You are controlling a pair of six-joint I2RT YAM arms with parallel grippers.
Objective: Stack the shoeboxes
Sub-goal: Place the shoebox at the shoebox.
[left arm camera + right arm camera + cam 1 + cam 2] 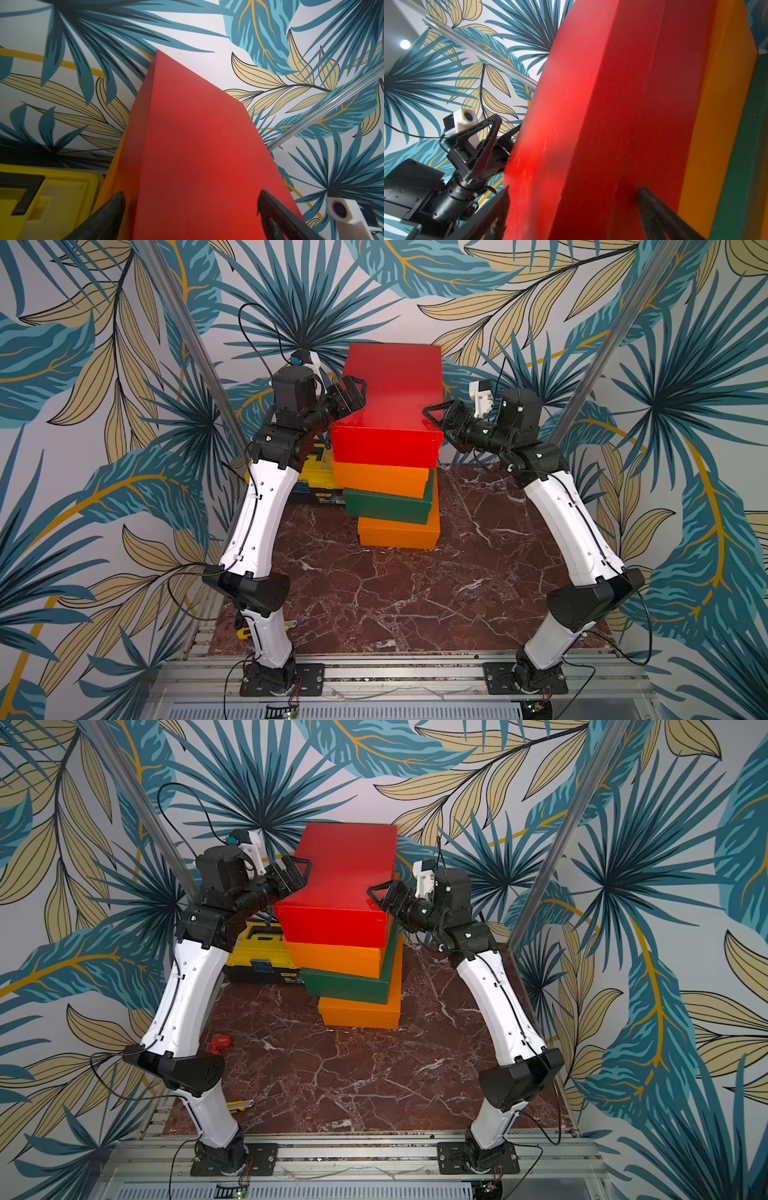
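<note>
Logging the red shoebox (pixel 390 406) seated topmost, three shoeboxes (pixel 386 506) beneath it, I noted left gripper (pixel 355 396) and right gripper (pixel 436 420) flanking it, jaws spread, holding nothing, and judged a straight outward retreat least likely to nudge it.

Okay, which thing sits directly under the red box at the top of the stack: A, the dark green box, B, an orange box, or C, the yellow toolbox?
B: in a top view the matte red rectangular shoebox rests on an orange lidded shoebox, with the dark green shoebox one level lower.
</note>
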